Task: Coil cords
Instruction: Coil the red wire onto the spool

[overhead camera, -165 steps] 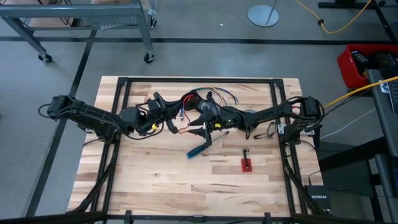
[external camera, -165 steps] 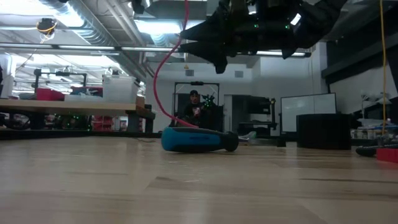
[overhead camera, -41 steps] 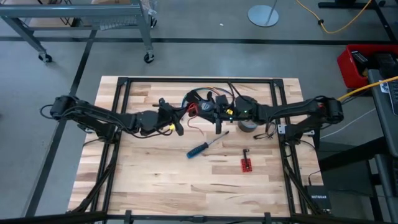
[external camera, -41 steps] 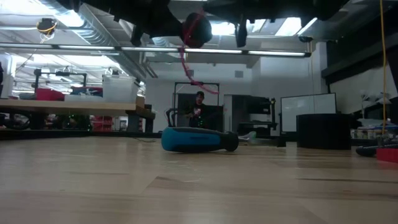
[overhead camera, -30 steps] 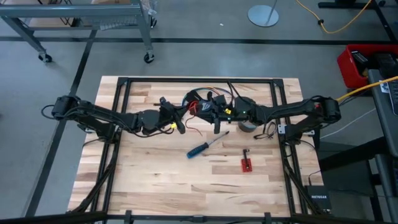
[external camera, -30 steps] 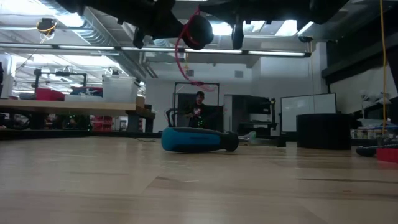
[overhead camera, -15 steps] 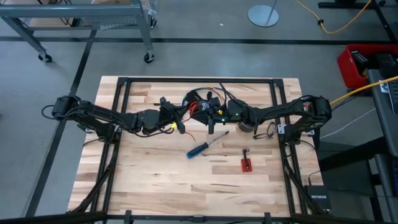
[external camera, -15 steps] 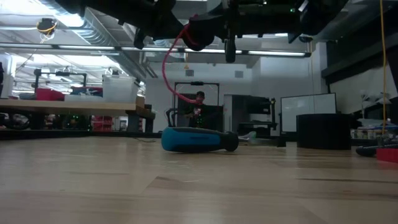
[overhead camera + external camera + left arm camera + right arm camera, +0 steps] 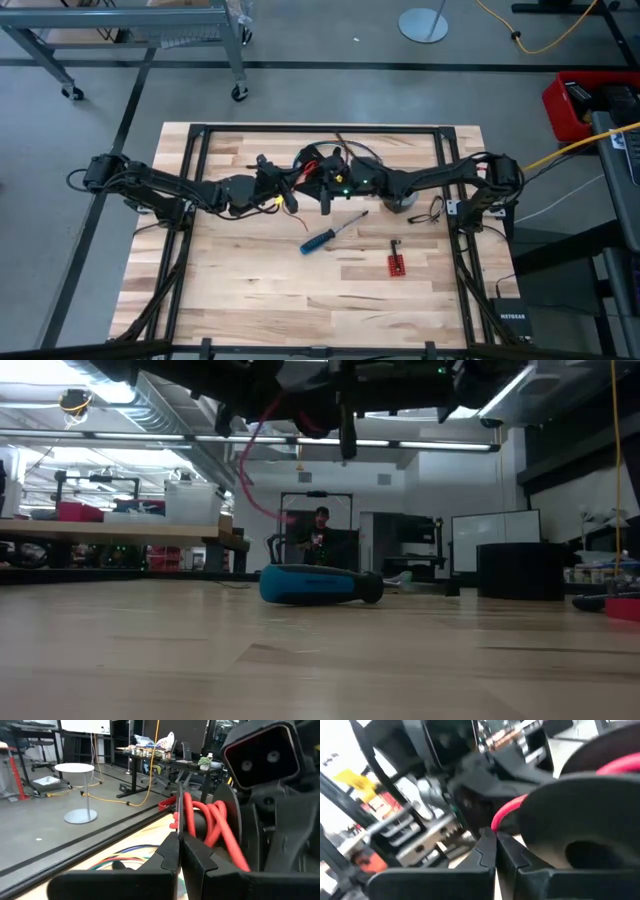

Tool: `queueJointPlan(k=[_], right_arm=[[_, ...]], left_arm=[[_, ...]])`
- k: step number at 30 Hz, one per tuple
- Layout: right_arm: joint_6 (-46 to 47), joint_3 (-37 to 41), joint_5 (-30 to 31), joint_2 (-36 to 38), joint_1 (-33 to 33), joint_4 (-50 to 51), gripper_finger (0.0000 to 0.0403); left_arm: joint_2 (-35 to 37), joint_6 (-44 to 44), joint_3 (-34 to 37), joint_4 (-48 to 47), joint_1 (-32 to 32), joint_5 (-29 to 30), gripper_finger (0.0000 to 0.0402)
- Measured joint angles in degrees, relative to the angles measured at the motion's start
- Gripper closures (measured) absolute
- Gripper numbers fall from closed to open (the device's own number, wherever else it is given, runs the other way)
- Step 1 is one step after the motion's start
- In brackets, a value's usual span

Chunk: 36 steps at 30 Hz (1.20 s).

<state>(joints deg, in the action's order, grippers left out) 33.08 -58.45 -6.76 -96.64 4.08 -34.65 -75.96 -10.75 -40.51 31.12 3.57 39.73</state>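
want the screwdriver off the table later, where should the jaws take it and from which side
Grip the screwdriver on its blue handle, the thick end, coming straight down from above. It lies flat and diagonal on the table, clear of the red block, so the jaws should close across the handle's width. The thin metal shaft offers much less to hold.

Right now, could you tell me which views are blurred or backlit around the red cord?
Right wrist view: smeared by motion blur, red cord only a streak. Low view: arms silhouetted against bright ceiling lights, cord faint. Left wrist view: sharp on the cord, room behind soft. High view: evenly lit, no glare.
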Motion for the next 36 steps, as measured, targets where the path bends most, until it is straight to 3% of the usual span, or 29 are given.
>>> queueJointPlan(k=[13, 24, 30, 36], right_arm=[[-5.3, -0.5, -0.2, 0.0, 0.1, 9.2, 0.0403], [-12.1, -0.6, 6.7, 0.1, 0.1, 15.6, 0.0395], [-12.6, -0.4, 6.4, 0.0, 0.1, 16.2, 0.0361], [-12.6, -0.3, 5.5, -0.1, 0.1, 18.3, 0.0289]], left_arm=[[1.0, 5.3, 0.0, 1.4, 0.0, 1.5, 0.0401], [4.2, 5.3, 0.1, -1.0, 0.1, 1.6, 0.0401], [4.3, 5.5, 0.0, 0.3, 0.1, 1.7, 0.0401], [5.1, 7.8, -0.1, 0.1, 0.1, 1.8, 0.0401]])
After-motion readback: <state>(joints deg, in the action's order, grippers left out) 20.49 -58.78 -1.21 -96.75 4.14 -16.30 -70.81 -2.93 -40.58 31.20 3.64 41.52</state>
